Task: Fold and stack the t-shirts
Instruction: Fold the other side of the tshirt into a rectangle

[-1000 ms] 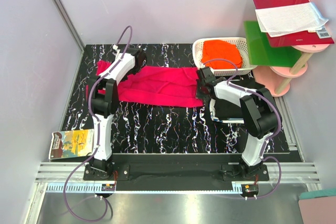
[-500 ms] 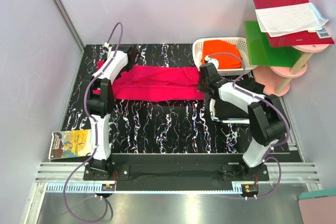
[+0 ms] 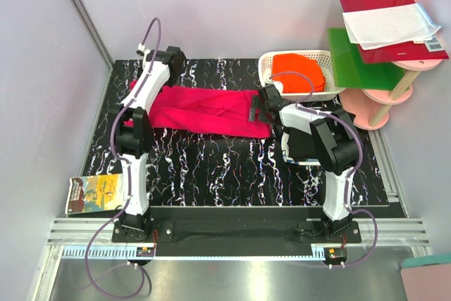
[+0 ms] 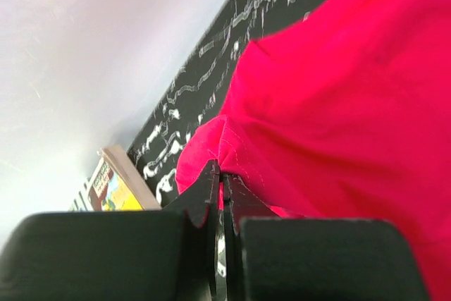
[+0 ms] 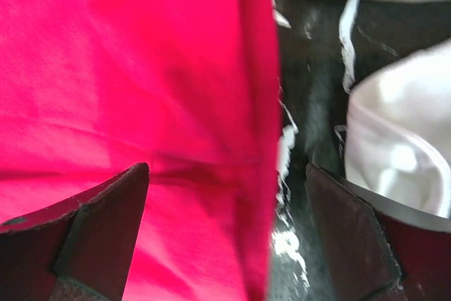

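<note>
Pink t-shirt is being laid across the far half of the bench, folded lengthwise into a long creased band. Its left edge is being pinched by the closed left tool; the right tool is being held open over the right edge.

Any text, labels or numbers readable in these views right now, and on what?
Nothing reads clearly.
Book cover, near left: colourful print, too small; blurred in the left wrist view.
Red folder on the pink stand: small white print, illegible.
White sticker on the folder: barcode-like marks, too small.
</note>
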Action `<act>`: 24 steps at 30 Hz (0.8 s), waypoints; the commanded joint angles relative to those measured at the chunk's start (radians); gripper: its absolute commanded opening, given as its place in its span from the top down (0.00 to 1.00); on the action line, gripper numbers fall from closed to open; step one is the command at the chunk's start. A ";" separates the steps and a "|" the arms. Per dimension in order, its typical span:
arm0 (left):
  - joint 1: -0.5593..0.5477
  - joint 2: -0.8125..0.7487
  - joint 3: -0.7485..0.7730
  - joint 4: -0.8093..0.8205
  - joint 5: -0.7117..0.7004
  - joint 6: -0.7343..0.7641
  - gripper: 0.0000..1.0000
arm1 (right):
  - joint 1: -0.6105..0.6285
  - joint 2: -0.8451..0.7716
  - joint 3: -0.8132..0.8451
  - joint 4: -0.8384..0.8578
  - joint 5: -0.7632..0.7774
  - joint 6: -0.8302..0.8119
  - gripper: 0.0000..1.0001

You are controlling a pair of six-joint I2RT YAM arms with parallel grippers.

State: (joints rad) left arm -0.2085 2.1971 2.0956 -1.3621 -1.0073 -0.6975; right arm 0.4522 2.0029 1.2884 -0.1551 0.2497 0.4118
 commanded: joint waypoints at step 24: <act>0.046 -0.218 -0.329 0.084 0.051 0.130 0.01 | 0.034 -0.316 -0.169 0.100 -0.197 -0.036 0.59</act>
State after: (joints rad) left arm -0.1799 2.1654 1.9156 -1.3201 -0.9684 -0.5568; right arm 0.4591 1.7313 1.1049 -0.1375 0.1600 0.3874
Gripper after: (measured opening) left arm 0.987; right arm 0.731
